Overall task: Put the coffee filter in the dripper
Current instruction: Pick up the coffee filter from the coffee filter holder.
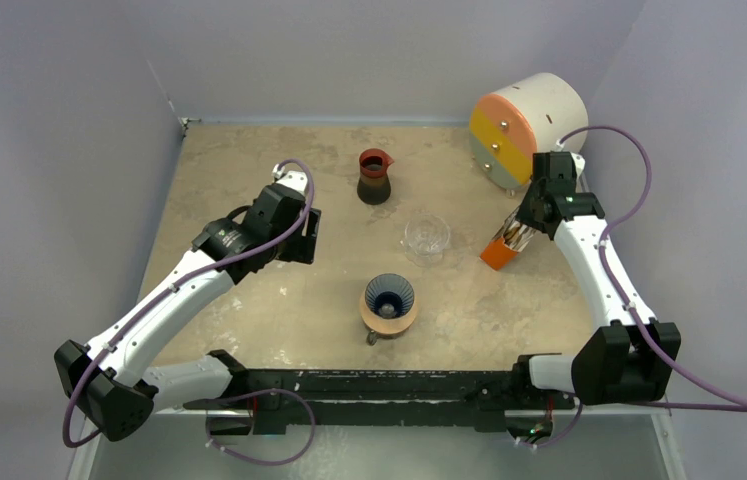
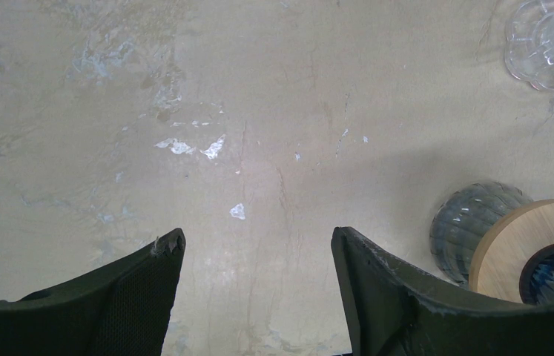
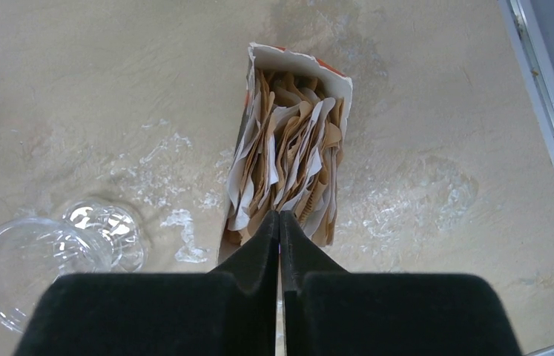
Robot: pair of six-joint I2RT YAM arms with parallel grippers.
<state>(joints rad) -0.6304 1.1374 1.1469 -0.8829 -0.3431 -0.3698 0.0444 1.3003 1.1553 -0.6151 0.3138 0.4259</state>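
Top external, beige table, dripper, lilac walls

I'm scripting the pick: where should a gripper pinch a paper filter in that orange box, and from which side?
Pinch the top edge of one of the filters, coming through the open end of the box: they stand on edge, packed together, and cardboard walls block every other side.

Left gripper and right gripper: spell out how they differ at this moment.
The left gripper stands open; the right gripper is shut. The left gripper hangs over the table with nothing between its fingers; the right gripper has its tips meeting at the coffee filters packed in their box, though whether a filter is pinched cannot be told. Both have dark fingers and point down at the table.
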